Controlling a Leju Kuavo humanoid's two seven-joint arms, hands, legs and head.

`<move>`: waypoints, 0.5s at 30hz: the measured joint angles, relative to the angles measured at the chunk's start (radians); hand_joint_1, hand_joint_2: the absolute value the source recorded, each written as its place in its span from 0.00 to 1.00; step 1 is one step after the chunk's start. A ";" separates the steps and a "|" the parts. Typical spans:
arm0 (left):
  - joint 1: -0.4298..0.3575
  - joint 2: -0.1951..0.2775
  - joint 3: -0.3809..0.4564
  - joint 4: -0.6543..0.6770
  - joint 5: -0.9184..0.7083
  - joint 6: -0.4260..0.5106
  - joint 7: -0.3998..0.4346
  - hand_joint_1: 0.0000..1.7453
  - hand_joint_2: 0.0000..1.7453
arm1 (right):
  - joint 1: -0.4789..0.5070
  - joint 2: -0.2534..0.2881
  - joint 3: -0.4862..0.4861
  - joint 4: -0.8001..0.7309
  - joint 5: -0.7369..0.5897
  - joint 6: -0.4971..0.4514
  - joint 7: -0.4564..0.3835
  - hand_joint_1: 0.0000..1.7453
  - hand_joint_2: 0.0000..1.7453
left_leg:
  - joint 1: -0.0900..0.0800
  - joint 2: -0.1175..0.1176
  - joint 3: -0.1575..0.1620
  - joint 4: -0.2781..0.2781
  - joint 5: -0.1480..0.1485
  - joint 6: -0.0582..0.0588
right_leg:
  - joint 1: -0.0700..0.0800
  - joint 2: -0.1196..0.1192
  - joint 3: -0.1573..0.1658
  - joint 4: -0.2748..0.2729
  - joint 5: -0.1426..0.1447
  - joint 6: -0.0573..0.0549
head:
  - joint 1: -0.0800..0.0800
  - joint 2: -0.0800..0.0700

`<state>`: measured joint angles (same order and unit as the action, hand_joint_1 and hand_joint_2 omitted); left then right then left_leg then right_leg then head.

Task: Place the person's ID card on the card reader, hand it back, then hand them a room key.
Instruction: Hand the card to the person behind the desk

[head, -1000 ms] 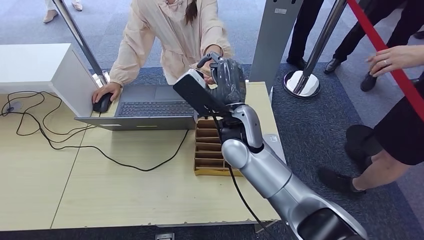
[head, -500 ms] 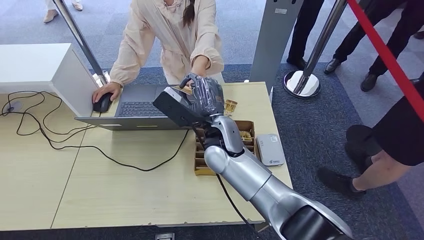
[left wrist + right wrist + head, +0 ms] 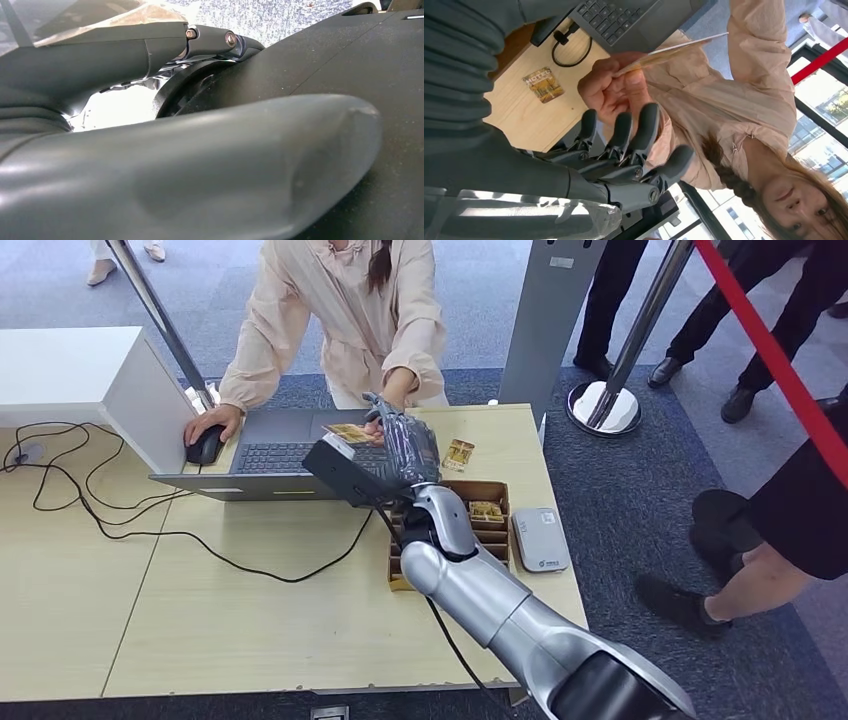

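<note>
Mouse: at the far left of the tabletop, under the person's other hand.
Laptop: just right of the mouse, open, in front of the person.
Card: pinched in the person's hand over the laptop's right end; the right wrist view shows it edge-on between the person's fingers, apart from the robot's.
Right robot hand: raised beside the person's hand, released, fingers spread and grasping nothing.
Left robot hand: seen close up, hanging by dark bodywork; it is released.
Key card: flat on the tabletop, just right of the robot hand.
Card box: near the right edge, a further card lying in it.
Card reader: just right of the box, nothing on it.
Step in hand: likely the hand-over of the room key; which way it passes I cannot tell.
Next move: if receiving, pinch the card's free edge, then carry it right to the reader; if giving, draw the right hand back, leaving the card with the person.
</note>
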<state>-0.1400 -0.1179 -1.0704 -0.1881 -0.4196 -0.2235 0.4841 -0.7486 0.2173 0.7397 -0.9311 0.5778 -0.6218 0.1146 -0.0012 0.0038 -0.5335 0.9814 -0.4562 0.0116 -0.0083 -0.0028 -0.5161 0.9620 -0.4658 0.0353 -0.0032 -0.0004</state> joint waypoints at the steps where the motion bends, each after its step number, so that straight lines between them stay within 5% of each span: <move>1: 0.000 0.000 0.000 0.000 0.000 0.000 0.000 0.00 0.00 | 0.000 0.000 0.000 0.001 -0.025 0.006 -0.006 0.00 0.00 | 0.000 0.000 0.000 0.000 0.000 0.000 | 0.000 0.000 0.000 0.000 0.000 0.000 | 0.000 0.000; 8: 0.001 0.000 0.005 0.000 0.000 0.002 -0.001 0.00 0.00 | 0.009 -0.007 -0.010 -0.080 -0.238 -0.005 -0.057 0.00 0.00 | 0.000 0.001 0.000 0.000 0.000 0.000 | 0.000 0.000 0.000 0.000 0.000 0.000 | 0.000 0.000; 15: 0.004 0.000 0.015 0.000 0.000 0.007 -0.002 0.00 0.00 | 0.038 -0.041 -0.033 -0.234 -0.196 -0.071 -0.023 0.00 0.00 | 0.000 0.001 0.001 0.000 0.000 0.000 | 0.000 0.000 0.000 0.000 0.000 0.000 | 0.000 0.000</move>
<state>-0.1360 -0.1179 -1.0555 -0.1881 -0.4197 -0.2163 0.4819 -0.7110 0.1764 0.7069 -1.1653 0.3817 -0.6928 0.0915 -0.0013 0.0049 -0.5328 0.9817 -0.4563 0.0116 -0.0084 -0.0026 -0.5166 0.9618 -0.4658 0.0353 -0.0032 -0.0004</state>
